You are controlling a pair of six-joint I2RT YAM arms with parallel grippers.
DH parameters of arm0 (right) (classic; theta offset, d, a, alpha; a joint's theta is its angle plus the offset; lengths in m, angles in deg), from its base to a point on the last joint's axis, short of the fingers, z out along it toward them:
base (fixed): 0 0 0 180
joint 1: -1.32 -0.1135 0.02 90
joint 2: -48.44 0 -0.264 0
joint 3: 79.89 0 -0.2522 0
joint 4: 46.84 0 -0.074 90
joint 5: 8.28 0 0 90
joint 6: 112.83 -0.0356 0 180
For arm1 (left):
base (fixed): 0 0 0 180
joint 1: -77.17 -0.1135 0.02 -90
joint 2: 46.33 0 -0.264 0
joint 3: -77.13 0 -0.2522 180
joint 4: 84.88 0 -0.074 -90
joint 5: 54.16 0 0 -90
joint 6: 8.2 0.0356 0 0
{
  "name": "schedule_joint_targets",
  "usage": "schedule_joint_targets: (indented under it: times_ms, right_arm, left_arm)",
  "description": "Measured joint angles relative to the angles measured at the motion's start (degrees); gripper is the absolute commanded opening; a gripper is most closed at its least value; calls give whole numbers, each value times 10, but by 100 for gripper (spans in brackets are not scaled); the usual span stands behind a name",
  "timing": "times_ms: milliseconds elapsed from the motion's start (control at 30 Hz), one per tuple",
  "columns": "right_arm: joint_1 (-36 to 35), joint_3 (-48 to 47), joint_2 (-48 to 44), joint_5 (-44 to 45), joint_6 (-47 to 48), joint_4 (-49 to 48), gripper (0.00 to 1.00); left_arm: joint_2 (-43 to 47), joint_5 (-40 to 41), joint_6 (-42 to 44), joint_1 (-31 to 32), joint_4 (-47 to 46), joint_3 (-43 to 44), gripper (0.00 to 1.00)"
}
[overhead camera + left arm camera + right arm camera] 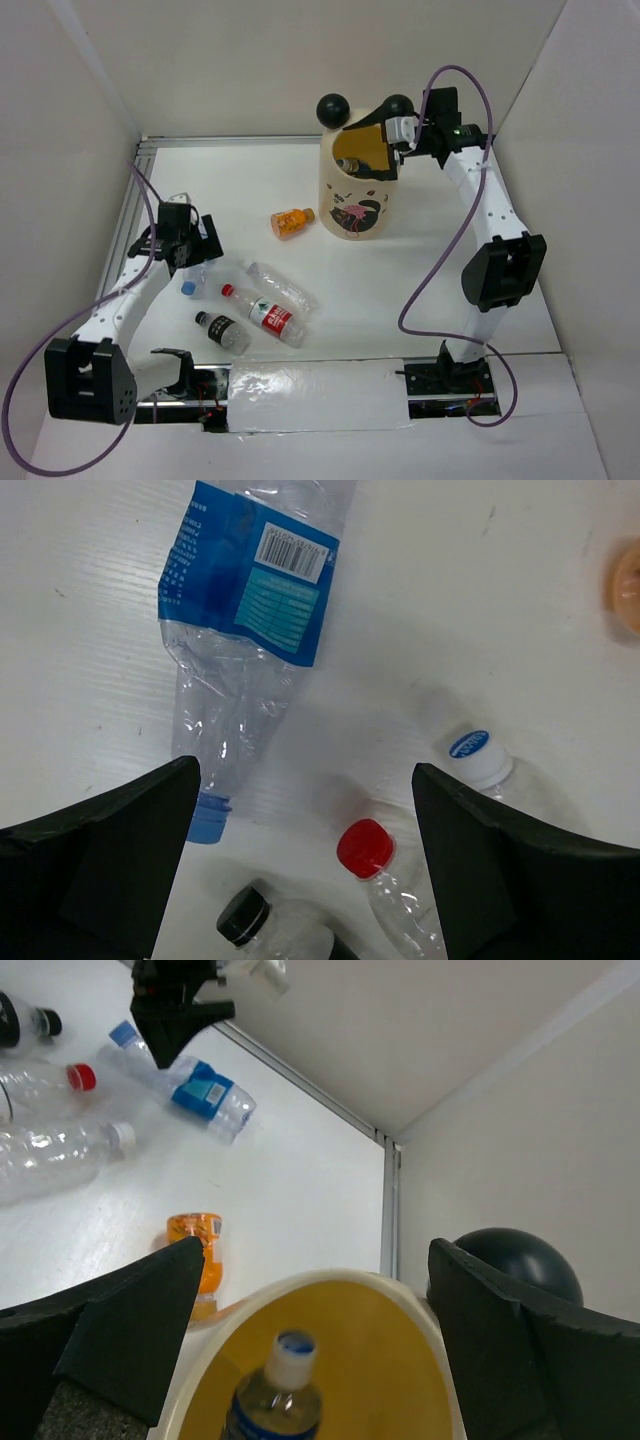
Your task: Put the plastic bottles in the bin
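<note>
Jaws on both arms are standing spread, holding nothing | right gripper [312,1260] is hanging over the bin [355,215], blue-capped bottle [285,1390] dropping in | left gripper [305,770] is hovering above blue-label bottle [250,610], near left | judging: straddling its crumpled body squarely before closing is looking best

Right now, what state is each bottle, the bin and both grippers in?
Bin: upright, one bottle dropping in.
Bottle dropping into bin: on its side, capped.
Orange bottle: lying.
Blue-label bottle: lying, crumpled, capped.
Red-cap bottle: lying.
Black-cap bottle: lying.
White-cap bottle: lying.
Left gripper: open.
Right gripper: open.
</note>
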Motion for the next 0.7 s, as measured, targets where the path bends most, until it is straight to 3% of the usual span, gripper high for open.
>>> schedule_joint_targets:
  times_ms: [233, 500, 633, 700]
  right_arm:
    - [6, -18, -64, 1, -87, 17, 100]
    - [43, 164, -286, 7, -137, 14, 100]
    - [68, 206, -312, 19, -151, 21, 100]
    - [77, 225, -312, 30, -159, 25, 100]
  left_arm:
    - [-146, 54, 40, -8, -20, 56, 100]
    - [-291, 112, 103, -15, -79, 139, 100]
    - [-367, 127, 120, -15, -97, 161, 92]
    - [-382, 133, 121, -14, -101, 174, 78]
